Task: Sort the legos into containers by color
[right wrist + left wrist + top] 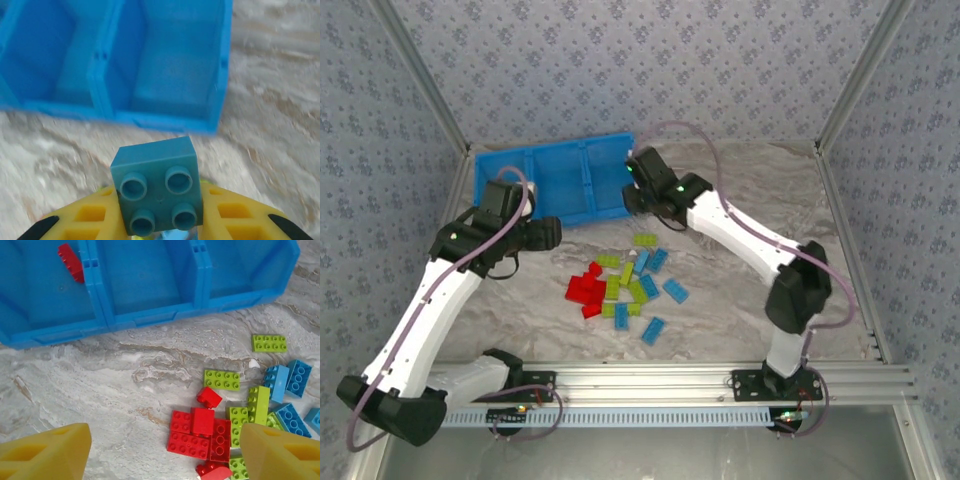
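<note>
Three compartments are formed by thin dividers in the blue tray (570, 175), which is laid at the far left of the desk (770, 190). The right claw (638, 198) is held at the tray's near right corner and is clenched on a blue brick (157, 187), whose studs are turned to the wrist camera. The end compartment's near wall is seen just ahead, apart from the brick. The left claw (552, 232) is poised by the tray's near edge, released, with its yellow fingers (45, 455) spread wide above the desk. One red brick (70, 262) is lodged against a divider in the leftmost compartment of the left wrist view. The loose legos (625, 285) are clustered mid-desk, some touching. A bare strip of desk is seen between them and the tray wall, and open desk is seen to the right of the cluster
</note>
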Tool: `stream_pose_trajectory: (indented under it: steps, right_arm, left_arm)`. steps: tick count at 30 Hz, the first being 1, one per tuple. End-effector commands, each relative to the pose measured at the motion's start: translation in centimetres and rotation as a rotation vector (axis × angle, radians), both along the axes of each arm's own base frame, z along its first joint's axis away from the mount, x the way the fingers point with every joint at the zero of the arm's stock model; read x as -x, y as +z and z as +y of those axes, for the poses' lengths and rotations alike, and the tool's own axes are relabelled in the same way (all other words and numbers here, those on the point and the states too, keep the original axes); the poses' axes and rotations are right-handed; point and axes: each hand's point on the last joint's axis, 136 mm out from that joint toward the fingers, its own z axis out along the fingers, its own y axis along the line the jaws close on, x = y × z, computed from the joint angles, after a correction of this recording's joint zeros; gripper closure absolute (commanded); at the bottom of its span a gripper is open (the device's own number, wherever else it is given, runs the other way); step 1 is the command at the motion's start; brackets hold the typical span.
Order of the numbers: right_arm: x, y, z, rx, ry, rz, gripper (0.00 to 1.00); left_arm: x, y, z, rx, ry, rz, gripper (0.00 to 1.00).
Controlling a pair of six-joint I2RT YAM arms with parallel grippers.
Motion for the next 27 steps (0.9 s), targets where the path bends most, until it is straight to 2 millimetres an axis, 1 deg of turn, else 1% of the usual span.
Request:
stream_pose_trajectory:
  steps: [1,3,4,5,6,7,9,11,13,15,18,21,23,25,27]
  right_arm:
    - [-4.2,-3.8,2.1,0.048,-0.061,0.008,0.75]
    - [-6.3,-5.2,3.6,0.060,-0.062,0.004,0.75]
    - [-7.3,-6.0,4.0,0.073,-0.072,0.012,0.75]
    - [-8.1,-6.3,4.2,0.074,-0.081,0.015,0.75]
    - [-8.9,-7.2,4.6,0.082,-0.085,0.021,0.74]
    - [-9.5,-7.6,5.1,0.081,-0.080,0.017,0.72]
    - [-10.4,-7.9,6.1,0.075,-0.057,0.000,0.62]
    - [-10.8,-7.4,6.7,0.067,-0.042,-0.021,0.48]
    - [-11.0,-6.4,6.7,0.056,-0.045,-0.037,0.45]
    - [-10.9,-5.3,6.5,0.047,-0.050,-0.047,0.45]
    - [-10.3,-2.8,5.9,0.033,-0.051,-0.065,0.47]
    - [-9.0,0.6,4.6,0.029,-0.053,-0.075,0.47]
    - [-7.5,3.1,2.9,0.032,-0.074,-0.074,0.45]
    - [-5.7,4.9,0.6,0.033,-0.104,-0.047,0.43]
    - [-3.6,5.3,-2.1,0.031,-0.144,0.016,0.40]
  left_arm:
    - [0.4,-0.1,-0.2,0.083,0.041,0.031,0.20]
    - [0.7,-0.3,-0.3,0.096,0.031,0.043,0.20]
    - [1.0,-0.5,-0.5,0.103,0.023,0.052,0.20]
    - [1.2,-0.5,-0.5,0.110,0.020,0.056,0.19]
    - [1.5,-0.7,-0.5,0.117,0.018,0.063,0.19]
    - [1.7,-0.8,-0.6,0.126,0.017,0.066,0.19]
    - [2.2,-1.3,-0.7,0.144,0.016,0.074,0.18]
    - [2.6,-1.7,-1.0,0.159,0.003,0.083,0.18]
    - [2.9,-2.1,-1.1,0.162,-0.007,0.097,0.17]
    - [3.0,-2.4,-1.2,0.162,-0.018,0.108,0.17]
    - [2.8,-3.0,-1.7,0.167,-0.039,0.125,0.17]
    - [2.2,-3.3,-3.1,0.204,-0.087,0.137,0.18]
    - [1.4,-3.5,-4.5,0.227,-0.124,0.138,0.19]
    - [0.5,-3.9,-6.0,0.227,-0.155,0.137,0.19]
    - [-0.6,-4.4,-7.8,0.228,-0.175,0.147,0.19]
